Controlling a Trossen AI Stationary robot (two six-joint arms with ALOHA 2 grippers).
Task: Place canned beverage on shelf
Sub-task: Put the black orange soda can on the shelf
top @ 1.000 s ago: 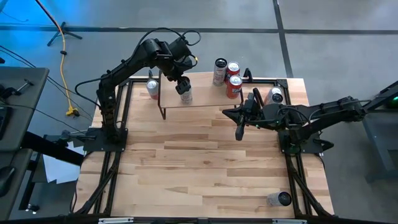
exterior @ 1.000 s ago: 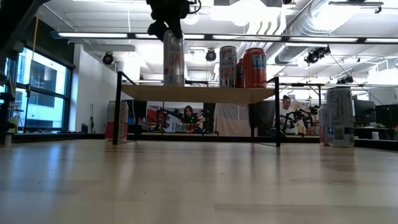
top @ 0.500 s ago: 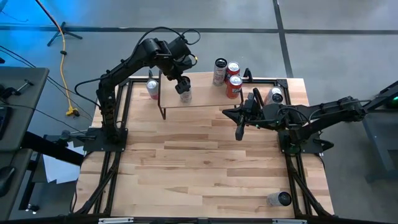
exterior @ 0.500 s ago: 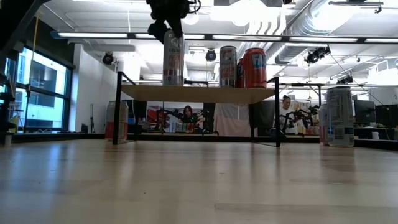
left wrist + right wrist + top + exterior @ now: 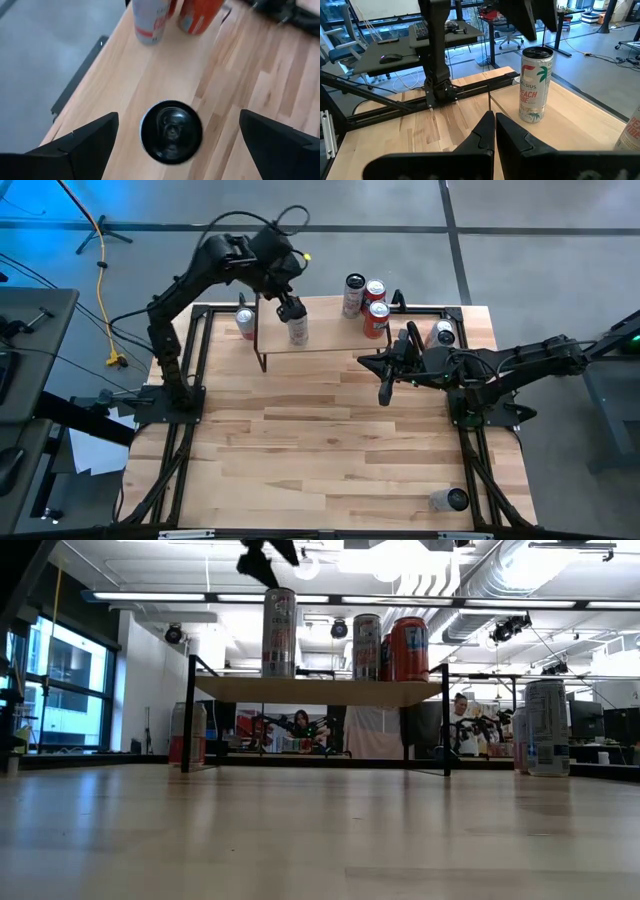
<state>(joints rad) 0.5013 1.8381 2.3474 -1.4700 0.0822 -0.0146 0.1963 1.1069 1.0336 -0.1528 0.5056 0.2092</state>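
Note:
A silver canned beverage [image 5: 297, 330] stands upright on the left part of the shelf's wood top [image 5: 330, 342]; its dark lid [image 5: 171, 131] shows in the left wrist view. My left gripper [image 5: 291, 308] hangs open just above it, one finger on either side and clear of it [image 5: 268, 552]. The low view shows the can [image 5: 279, 632] on the shelf [image 5: 320, 690] beside a second silver can [image 5: 366, 645] and a red one [image 5: 408, 648]. My right gripper [image 5: 384, 392] waits shut over the table, right of the shelf.
One can [image 5: 245, 323] stands on the table left of the shelf, another [image 5: 443, 333] at the far right. A third [image 5: 450, 499] sits near the front right corner. The table's middle and near part is bare wood [image 5: 320, 440].
My left gripper has risen off the top of the silver can. The can stays upright on the shelf where it stood.

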